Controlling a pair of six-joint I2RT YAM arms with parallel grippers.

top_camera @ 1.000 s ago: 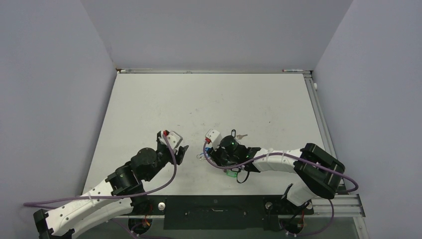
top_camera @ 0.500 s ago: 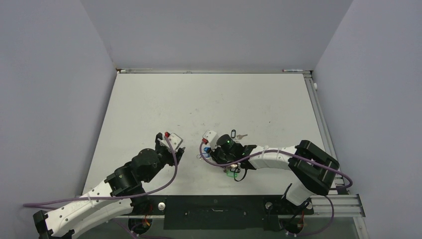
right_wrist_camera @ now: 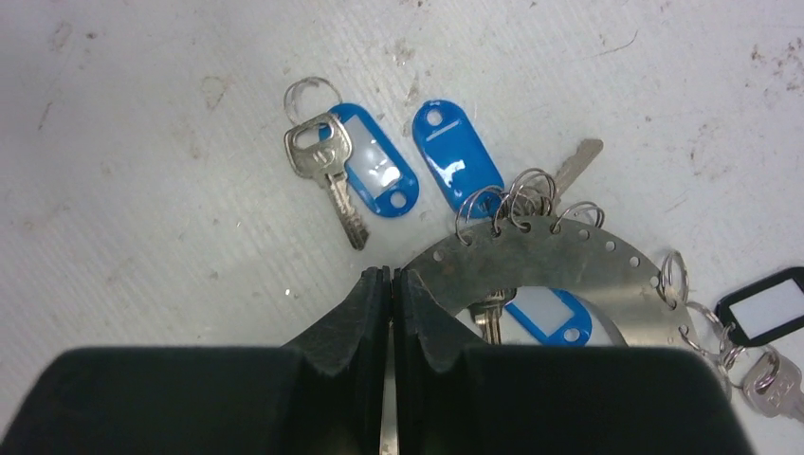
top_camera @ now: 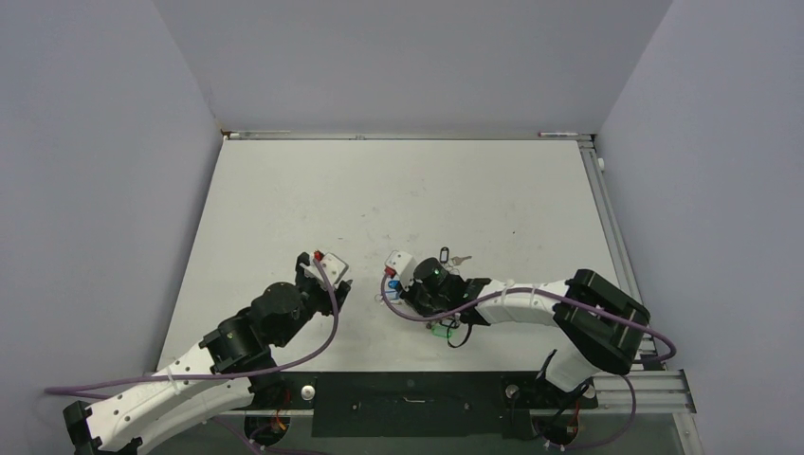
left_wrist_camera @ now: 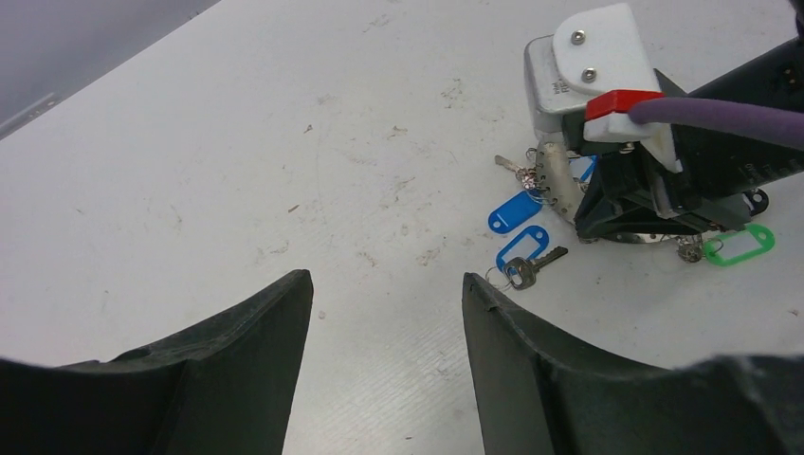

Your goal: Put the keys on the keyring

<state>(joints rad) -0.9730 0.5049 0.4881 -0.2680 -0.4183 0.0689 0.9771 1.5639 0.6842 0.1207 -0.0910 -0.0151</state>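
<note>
The right gripper (right_wrist_camera: 390,277) has just been closed at the rim of the keyring (right_wrist_camera: 569,261) lying on the table (right_wrist_camera: 142,246), perhaps to steady it, though a pinch cannot be confirmed; the loose key (right_wrist_camera: 324,161) is left just beside it, the left gripper (left_wrist_camera: 384,289) open and empty.

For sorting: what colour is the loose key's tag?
The tag is blue; right wrist view shows it best.
</note>
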